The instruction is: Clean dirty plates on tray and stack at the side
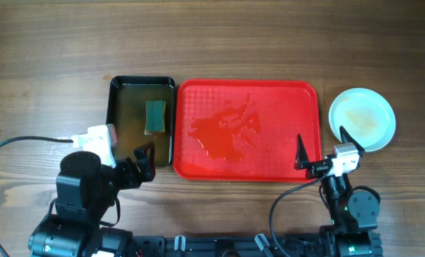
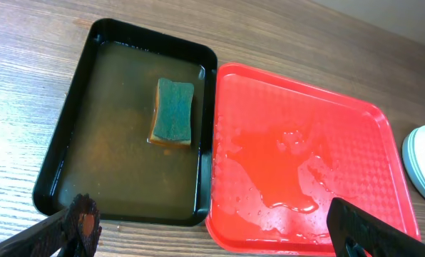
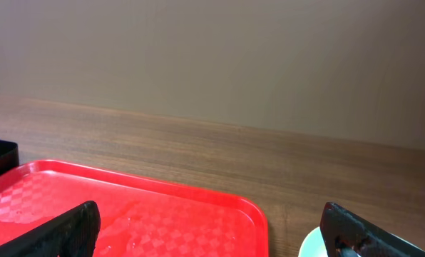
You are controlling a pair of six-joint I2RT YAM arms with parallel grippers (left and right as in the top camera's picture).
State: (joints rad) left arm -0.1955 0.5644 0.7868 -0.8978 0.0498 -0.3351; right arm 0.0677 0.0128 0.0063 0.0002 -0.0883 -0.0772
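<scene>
My left fingers (image 2: 80,223) are spread wide and empty above the near end of the black bin (image 1: 111,114), where a green sponge (image 1: 155,116) lies in brownish water. My right fingers (image 3: 70,230) are released too, lower right of frame. The red tray (image 1: 284,100), centre, holds a puddle (image 1: 230,132). The plates (image 1: 362,119) sit stacked on the desk (image 1: 48,43) right of it.

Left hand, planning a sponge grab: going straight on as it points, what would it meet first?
Likely the black bin's right wall beside the red tray; the sponge lies further left.
</scene>
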